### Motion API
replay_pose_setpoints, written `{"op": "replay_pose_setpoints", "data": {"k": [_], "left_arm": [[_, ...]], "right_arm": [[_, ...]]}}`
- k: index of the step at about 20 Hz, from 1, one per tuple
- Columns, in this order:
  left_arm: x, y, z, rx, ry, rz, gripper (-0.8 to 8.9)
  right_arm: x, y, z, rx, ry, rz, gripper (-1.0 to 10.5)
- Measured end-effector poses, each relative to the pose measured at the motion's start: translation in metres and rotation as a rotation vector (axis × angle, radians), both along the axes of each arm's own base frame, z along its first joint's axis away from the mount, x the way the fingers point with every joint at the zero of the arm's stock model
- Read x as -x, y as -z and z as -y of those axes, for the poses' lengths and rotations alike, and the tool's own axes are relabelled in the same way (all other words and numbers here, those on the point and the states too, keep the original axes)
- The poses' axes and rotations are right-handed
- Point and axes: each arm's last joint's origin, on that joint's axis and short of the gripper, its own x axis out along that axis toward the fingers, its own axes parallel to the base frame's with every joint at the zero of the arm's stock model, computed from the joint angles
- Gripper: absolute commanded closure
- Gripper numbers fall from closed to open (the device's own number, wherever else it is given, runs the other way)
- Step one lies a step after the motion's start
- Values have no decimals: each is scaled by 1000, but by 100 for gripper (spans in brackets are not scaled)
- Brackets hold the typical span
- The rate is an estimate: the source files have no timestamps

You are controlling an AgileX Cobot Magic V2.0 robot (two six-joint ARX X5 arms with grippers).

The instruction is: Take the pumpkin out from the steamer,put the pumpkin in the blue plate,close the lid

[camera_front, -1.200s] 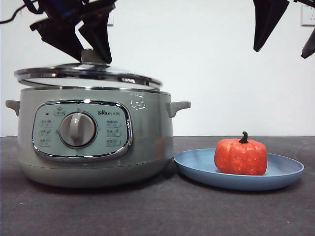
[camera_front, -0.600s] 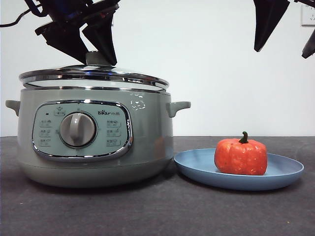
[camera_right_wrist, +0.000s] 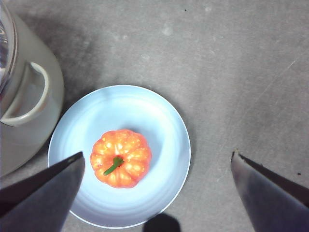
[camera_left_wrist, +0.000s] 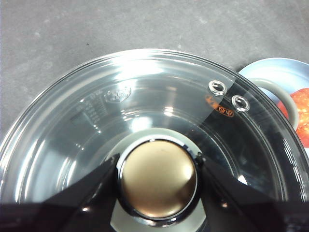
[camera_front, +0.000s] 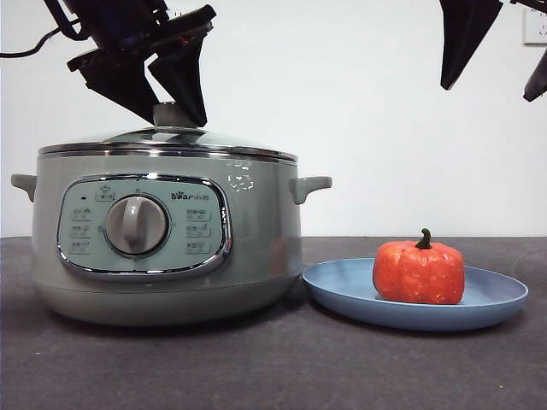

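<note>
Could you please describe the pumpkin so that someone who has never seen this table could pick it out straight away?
Start at the large sage-green steamer with the glass lid on it. Right beside it lies a shallow blue plate, and the pumpkin sits on that plate. It is the only orange-red thing here, small and ribbed, with a dark green curled stem on top.

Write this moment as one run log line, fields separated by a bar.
clear glass lid: seated on sage-green steamer | left gripper: around knob | orange pumpkin: on light blue plate | right gripper: open above
</note>
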Motion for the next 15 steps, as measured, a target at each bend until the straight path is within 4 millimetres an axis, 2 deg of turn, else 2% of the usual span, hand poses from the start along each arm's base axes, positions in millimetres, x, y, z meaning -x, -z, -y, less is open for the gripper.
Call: {"op": "replay_pose_setpoints", "data": {"k": [2,3,9,12,14,15], "left_arm": [[0,0,0,0,0,0,464],[0,0,0,0,0,1,431],[2,-1,2,5,9,2,436],[11,-12,-3,14,9,19,441],[21,-20,-9,13,7,13,480],[28,-24,-13,10,6,4,569]], "right_arm": [[0,0,0,0,0,0,442],[0,0,0,0,0,0,442],[0,0,0,-1,-1,0,446],[1,-1,-1,-42,-38,-9,465],[7,-6,-3,-97,-92,3,641],[12,-10,-4,-106,-105,18,734]]}}
